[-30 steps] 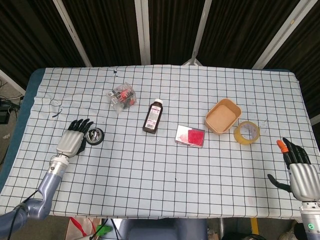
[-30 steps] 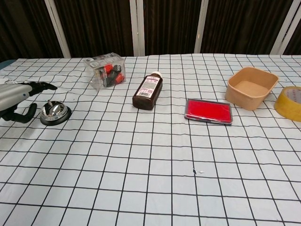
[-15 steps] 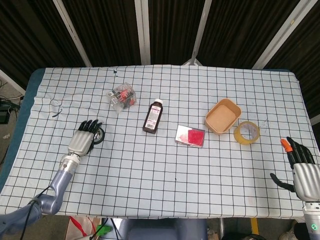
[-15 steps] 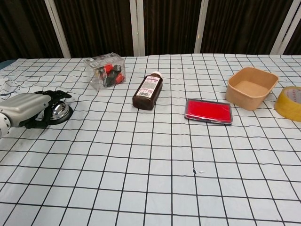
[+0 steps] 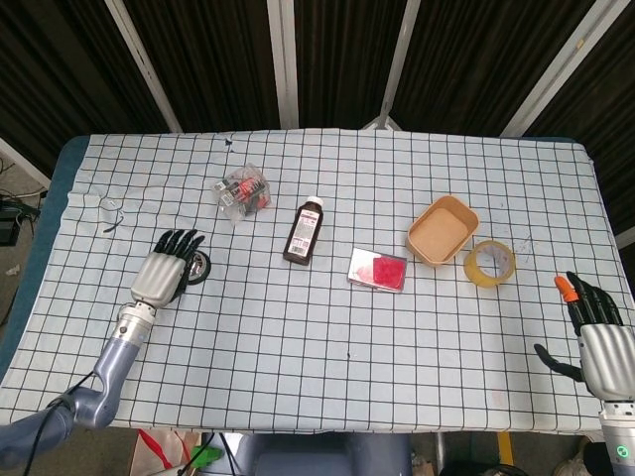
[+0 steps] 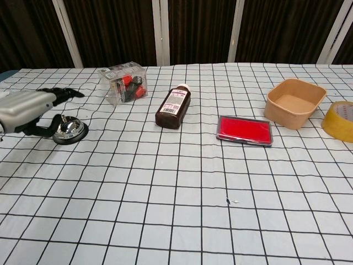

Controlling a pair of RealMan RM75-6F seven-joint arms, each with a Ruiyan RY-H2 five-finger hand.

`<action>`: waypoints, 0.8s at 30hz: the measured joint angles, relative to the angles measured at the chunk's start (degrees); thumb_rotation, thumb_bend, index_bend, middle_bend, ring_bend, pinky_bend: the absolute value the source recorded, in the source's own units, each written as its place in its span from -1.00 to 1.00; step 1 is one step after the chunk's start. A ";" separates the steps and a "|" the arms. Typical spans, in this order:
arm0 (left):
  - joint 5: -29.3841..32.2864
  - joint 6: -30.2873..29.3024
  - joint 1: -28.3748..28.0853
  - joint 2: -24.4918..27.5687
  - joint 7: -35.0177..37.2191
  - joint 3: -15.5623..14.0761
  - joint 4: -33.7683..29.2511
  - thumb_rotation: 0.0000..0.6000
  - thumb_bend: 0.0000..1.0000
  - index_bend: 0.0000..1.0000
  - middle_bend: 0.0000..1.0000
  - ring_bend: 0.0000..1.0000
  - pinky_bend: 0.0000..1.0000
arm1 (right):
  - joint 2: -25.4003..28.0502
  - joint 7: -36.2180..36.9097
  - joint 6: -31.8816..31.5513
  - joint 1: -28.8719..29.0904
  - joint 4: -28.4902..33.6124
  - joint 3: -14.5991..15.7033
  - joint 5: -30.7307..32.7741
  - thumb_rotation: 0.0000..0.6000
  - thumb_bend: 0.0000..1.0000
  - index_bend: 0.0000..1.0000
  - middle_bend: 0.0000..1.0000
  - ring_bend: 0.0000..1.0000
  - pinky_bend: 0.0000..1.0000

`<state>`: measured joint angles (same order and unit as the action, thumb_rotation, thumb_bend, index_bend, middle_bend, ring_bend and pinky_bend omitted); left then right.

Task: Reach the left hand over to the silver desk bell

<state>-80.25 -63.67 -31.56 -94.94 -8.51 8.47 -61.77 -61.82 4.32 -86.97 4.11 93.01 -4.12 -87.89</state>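
Note:
The silver desk bell on its black base sits on the checked cloth at the left; in the head view only a dark sliver of the bell shows. My left hand hovers flat over it, fingers straight and spread, palm down. From the chest view the left hand is raised above the bell's left half, thumb curving down beside it, apart from the dome. My right hand stays at the near right table edge, fingers extended, holding nothing.
A clear box of small items lies behind the bell. A brown medicine bottle, a red ink pad, a tan paper bowl and a yellow tape roll spread rightward across the table.
My left hand moved right over the bell, then lifted slightly so the bell shows again under it in the chest view. The right hand barely shifted.

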 measured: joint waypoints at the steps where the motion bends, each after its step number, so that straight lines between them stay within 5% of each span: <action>1: -0.12 -1.22 0.40 1.26 -0.62 0.17 -2.33 1.00 1.00 -1.00 -0.96 -1.00 -0.99 | -0.01 -0.02 -0.02 0.01 0.01 -0.04 0.02 1.00 -0.50 -0.95 -0.94 -0.82 -0.81; 7: 0.73 -6.99 5.29 12.49 -6.94 -0.43 -21.20 1.00 1.00 -1.00 -0.96 -1.00 -0.99 | 0.09 0.24 -0.42 -0.12 0.24 -0.01 -0.32 1.00 -0.50 -0.95 -0.94 -0.82 -0.81; 12: 2.06 -12.05 13.50 23.88 -9.82 -4.63 -33.23 1.00 1.00 -1.00 -0.96 -1.00 -0.99 | 0.15 0.25 -0.44 -0.13 0.42 0.05 -0.45 1.00 -0.50 -0.95 -0.94 -0.82 -0.81; 24: -3.36 -24.00 23.23 28.57 -3.23 -9.20 -32.71 1.00 1.00 -1.00 -0.96 -1.00 -1.00 | -0.25 -0.82 -0.10 0.21 0.75 0.27 -1.11 1.00 -0.50 -0.95 -0.94 -0.82 -0.81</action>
<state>-83.61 -87.66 -8.33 -66.38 -11.74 -0.74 -94.47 -62.08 3.50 -87.07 4.32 93.76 -3.85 -89.00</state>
